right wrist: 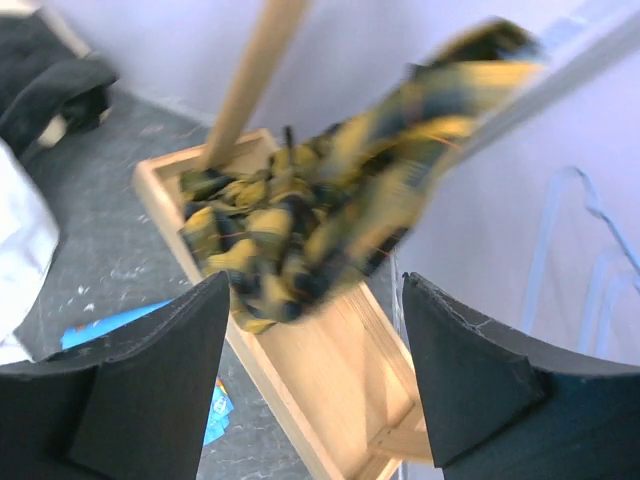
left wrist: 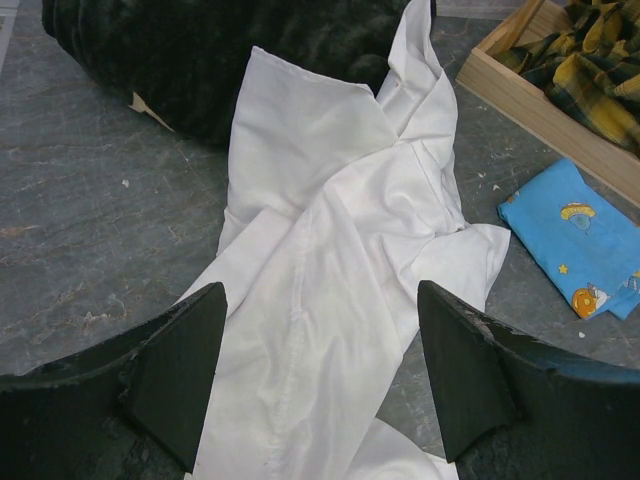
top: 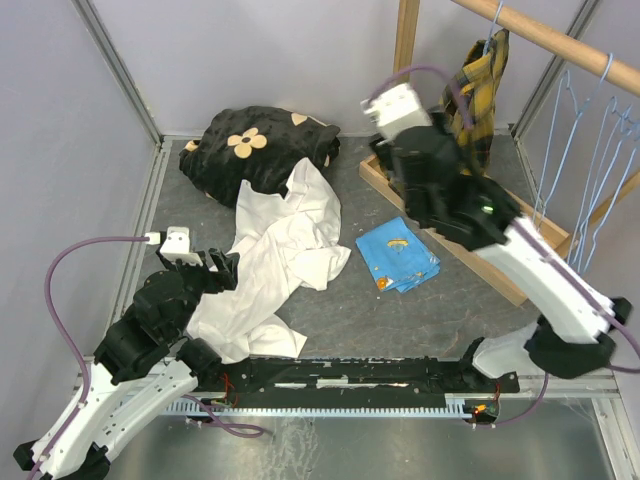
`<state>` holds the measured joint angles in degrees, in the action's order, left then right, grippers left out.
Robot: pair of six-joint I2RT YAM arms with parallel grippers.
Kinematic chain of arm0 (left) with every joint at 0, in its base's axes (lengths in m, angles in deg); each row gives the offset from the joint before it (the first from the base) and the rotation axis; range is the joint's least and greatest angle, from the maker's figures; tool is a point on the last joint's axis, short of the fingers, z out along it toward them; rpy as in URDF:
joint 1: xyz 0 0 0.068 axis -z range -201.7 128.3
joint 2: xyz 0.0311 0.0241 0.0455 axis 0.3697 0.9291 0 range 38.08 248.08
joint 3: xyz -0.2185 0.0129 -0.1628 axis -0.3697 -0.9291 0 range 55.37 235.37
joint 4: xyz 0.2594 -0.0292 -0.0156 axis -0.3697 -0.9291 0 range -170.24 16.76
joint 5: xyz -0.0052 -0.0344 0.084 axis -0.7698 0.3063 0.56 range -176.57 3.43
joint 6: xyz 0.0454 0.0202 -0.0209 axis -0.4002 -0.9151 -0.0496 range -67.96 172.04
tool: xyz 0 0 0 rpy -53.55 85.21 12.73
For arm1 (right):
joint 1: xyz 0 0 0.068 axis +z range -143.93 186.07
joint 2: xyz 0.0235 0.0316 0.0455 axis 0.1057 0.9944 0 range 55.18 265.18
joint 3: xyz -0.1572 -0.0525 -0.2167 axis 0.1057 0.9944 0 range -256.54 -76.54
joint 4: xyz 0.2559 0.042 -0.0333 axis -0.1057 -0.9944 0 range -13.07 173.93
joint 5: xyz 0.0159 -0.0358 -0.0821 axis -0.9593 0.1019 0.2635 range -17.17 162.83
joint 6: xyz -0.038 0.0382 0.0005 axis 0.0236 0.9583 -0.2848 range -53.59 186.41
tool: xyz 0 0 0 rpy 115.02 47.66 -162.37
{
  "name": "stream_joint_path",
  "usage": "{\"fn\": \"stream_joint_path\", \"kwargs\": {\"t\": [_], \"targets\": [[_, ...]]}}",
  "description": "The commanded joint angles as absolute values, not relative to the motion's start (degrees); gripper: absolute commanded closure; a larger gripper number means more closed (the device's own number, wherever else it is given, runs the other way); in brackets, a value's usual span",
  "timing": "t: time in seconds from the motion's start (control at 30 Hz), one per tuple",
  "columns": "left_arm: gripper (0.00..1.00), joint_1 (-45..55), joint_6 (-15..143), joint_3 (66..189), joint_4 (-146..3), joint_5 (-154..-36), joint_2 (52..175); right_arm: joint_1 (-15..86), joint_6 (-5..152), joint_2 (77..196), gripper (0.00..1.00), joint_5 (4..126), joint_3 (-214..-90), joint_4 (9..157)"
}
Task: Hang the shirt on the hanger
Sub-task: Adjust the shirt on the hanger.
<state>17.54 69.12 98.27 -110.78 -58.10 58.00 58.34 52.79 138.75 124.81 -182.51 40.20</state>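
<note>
Right wrist view: right gripper [right wrist: 315,290] has its jaws spread wide and holds nothing. It faces the shirt [right wrist: 300,230], which is blurred here.

Shirt location: the top end is up at the wooden rail [top: 560,40], seemingly hung from the hook of a pale-blue hanger [top: 496,18]. The lower end is bunched in the wooden tray [right wrist: 340,390] at the foot of the post [right wrist: 250,70]. I can't tell whether both shoulders are seated on the wire.

Long axis: steep. The top points up to the rail and the tail points down into the tray. In the wrist view it runs diagonally from upper right to lower left.

Step, my read: the right arm is closing in for a grip to settle the shirt on the hanger.
- Pinch high, near the collar or shoulder, not the bunched pile.
- Take one fold only.
- Move along the drape. A sideways tug could pull the hook off the rail.
- Stay clear of the post.

Left gripper [left wrist: 322,295] is also open and empty, hovering over the white garment [left wrist: 330,250], well away from the shirt.
</note>
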Motion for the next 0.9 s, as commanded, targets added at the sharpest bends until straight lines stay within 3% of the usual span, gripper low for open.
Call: {"fn": "stream_joint_path", "kwargs": {"t": [0.0, 0.13, 0.33, 0.73, 0.87], "targets": [[0.17, 17.3, 70.7, 98.6, -108.6, -57.0, 57.6, 57.7, 60.5, 132.2, 0.21, 138.0, -185.2, 37.6], [0.17, 17.3, 70.7, 98.6, -108.5, -57.3, 57.6, 51.2, 67.3, 132.1, 0.2, 134.1, -186.1, 36.1], [0.17, 17.4, 70.8, 98.5, -108.6, -56.8, 56.8, 39.1, 78.5, 133.8, 0.16, 116.1, -186.2, 38.7], [0.17, 17.3, 70.8, 98.5, -108.6, -56.9, 56.9, 34.2, 81.0, 142.3, 0.18, 126.0, -186.7, 47.0], [0.17, 17.3, 70.8, 98.4, -108.5, -57.1, 56.9, 32.9, 82.6, 145.5, 0.29, 122.0, -187.9, 47.0]]}}
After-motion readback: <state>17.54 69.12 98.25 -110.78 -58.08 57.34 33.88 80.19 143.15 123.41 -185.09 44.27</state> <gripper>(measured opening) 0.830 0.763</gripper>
